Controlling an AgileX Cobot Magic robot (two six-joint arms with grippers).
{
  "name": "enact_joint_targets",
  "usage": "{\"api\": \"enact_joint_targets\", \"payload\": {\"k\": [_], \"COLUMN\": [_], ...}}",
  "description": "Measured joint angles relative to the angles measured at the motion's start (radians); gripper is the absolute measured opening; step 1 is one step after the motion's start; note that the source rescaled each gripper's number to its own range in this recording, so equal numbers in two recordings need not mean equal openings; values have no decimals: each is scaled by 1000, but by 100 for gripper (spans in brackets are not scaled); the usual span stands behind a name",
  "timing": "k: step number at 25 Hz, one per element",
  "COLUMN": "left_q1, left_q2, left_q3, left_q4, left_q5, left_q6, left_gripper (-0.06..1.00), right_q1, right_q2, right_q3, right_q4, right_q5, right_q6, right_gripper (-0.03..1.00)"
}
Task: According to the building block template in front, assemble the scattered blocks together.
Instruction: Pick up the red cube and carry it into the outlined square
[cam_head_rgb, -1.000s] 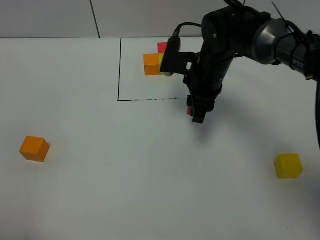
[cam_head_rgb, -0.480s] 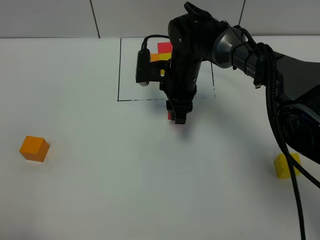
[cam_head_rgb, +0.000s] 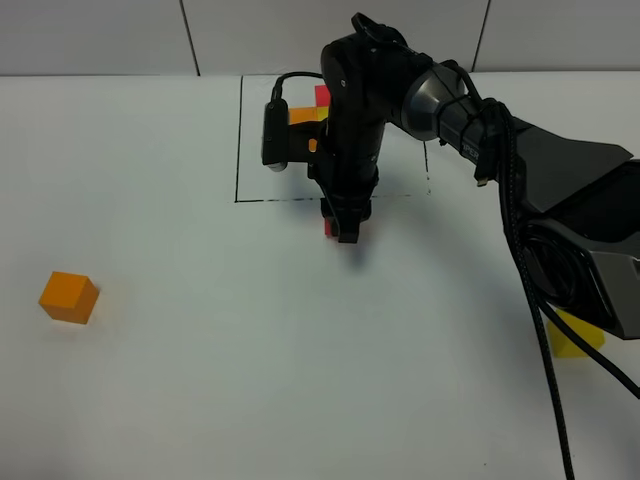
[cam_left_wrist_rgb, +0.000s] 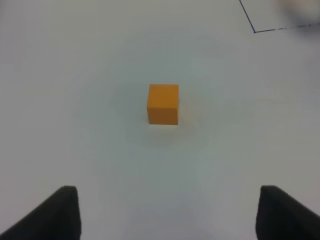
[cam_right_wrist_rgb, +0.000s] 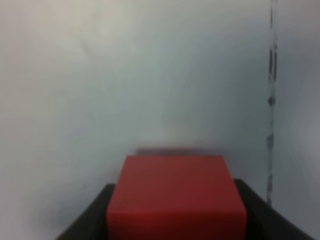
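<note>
In the exterior high view my right gripper (cam_head_rgb: 343, 230) reaches across the middle and is shut on the red block (cam_head_rgb: 327, 228), just below the outlined square's front line. The right wrist view shows that red block (cam_right_wrist_rgb: 175, 195) large between the dark fingers (cam_right_wrist_rgb: 85, 225), close over the table. The template (cam_head_rgb: 305, 114) stands inside the square, mostly hidden behind the right arm. The loose orange block (cam_head_rgb: 68, 297) lies at far left. In the left wrist view my left gripper (cam_left_wrist_rgb: 167, 190) is open, with the orange block (cam_left_wrist_rgb: 163, 103) ahead and apart from it. The yellow block (cam_head_rgb: 570, 335) is partly hidden by the arm at right.
A thin black outlined square (cam_head_rgb: 239, 140) is drawn on the white table at the back. Its corner shows in the left wrist view (cam_left_wrist_rgb: 255, 31). The right arm's base and cables (cam_head_rgb: 545, 300) fill the right side.
My right arm has swung left along the square's front line, carrying the red block with it. The arm now covers more of the yellow block. The orange block has not moved.
</note>
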Motion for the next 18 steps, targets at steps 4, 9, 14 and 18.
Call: {"api": "enact_joint_targets", "payload": {"k": [4, 9, 14, 18], "left_q1": [0, 0, 0, 0], "left_q2": [0, 0, 0, 0], "left_q3": [0, 0, 0, 0], "left_q4": [0, 0, 0, 0], "left_q5": [0, 0, 0, 0], "left_q6": [0, 0, 0, 0], "left_gripper": [47, 29, 16, 10], "right_q1": [0, 0, 0, 0], "right_q2": [17, 20, 20, 20], "right_q3": [-3, -8, -8, -8], "right_q4": [0, 0, 2, 2], "right_q5": [1, 5, 5, 5], "right_q6": [-1, -2, -2, -6], "right_gripper": [0, 0, 0, 0]}}
